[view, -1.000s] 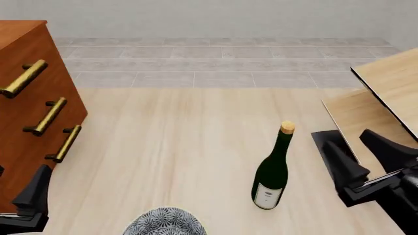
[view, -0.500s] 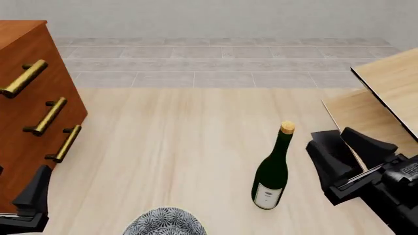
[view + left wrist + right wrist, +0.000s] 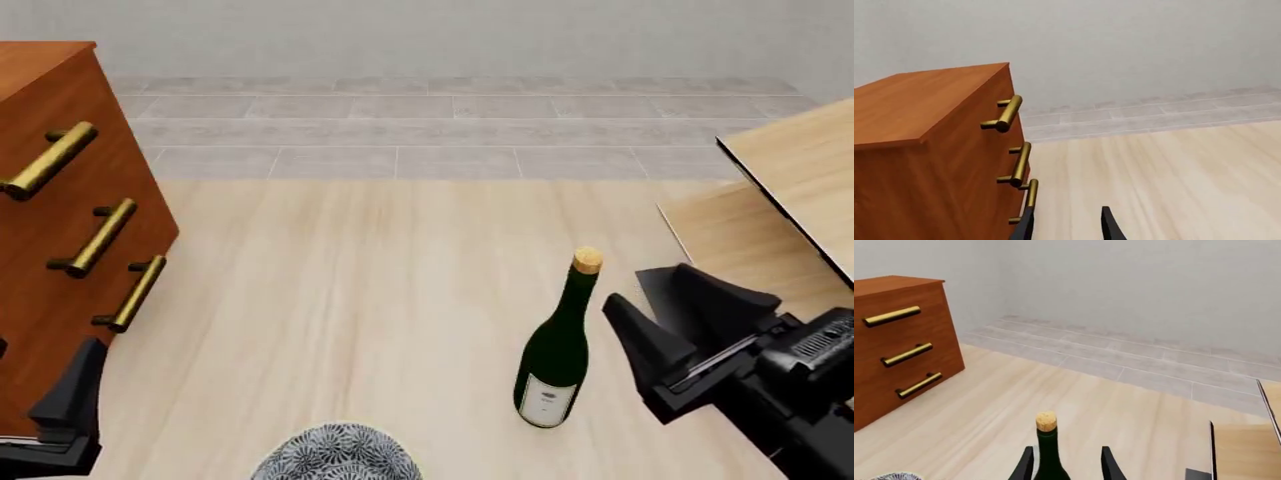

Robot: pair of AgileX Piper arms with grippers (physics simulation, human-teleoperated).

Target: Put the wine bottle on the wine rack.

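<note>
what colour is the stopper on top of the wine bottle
Tan, like natural cork, atop the dark green wine bottle. It shows best in the right wrist view.

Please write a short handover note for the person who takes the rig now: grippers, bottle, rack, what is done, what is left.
Right gripper: open, beside the wine bottle, its neck lined up between the fingers in the right wrist view; no contact visible.
Left gripper: parked by the drawer cabinet, open, empty.
Bottle: upright on the table.
Wine rack: at the far right, holds no bottle.
Done: approach only.
Left: grasp, lift, place on rack.
</note>
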